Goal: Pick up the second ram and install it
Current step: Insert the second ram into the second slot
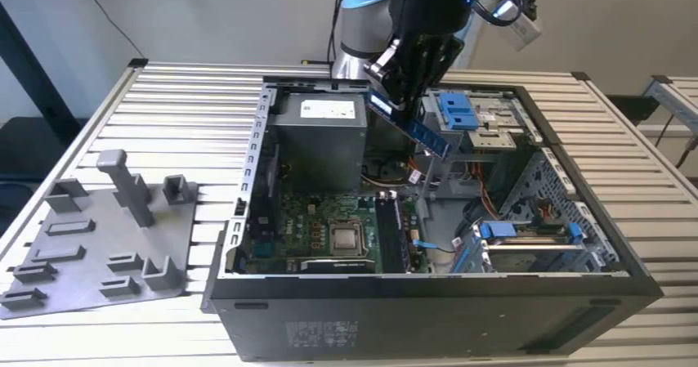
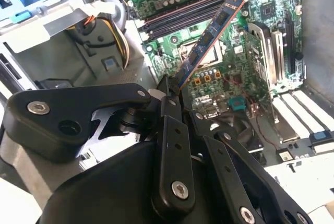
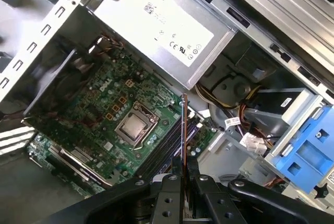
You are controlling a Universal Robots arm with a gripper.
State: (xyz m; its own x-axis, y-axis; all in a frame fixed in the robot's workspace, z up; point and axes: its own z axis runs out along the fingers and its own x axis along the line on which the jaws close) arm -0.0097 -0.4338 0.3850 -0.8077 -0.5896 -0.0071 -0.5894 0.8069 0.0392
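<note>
motherboard open above; power supply beside

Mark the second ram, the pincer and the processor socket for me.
second ram (image 2: 209,41), second wrist view, middle of its chip face.
pincer (image 2: 168,89), second wrist view, between the fingertips gripping the ram.
processor socket (image 3: 136,125), first wrist view, centre of its metal plate.

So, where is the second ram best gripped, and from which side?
Probably near the middle of its length, clamped across its two broad faces, coming from above the open case. The second ram is thin, flat and long, so the faces give a firm hold and the rest is left free. The pincer holds it this way now.
</note>
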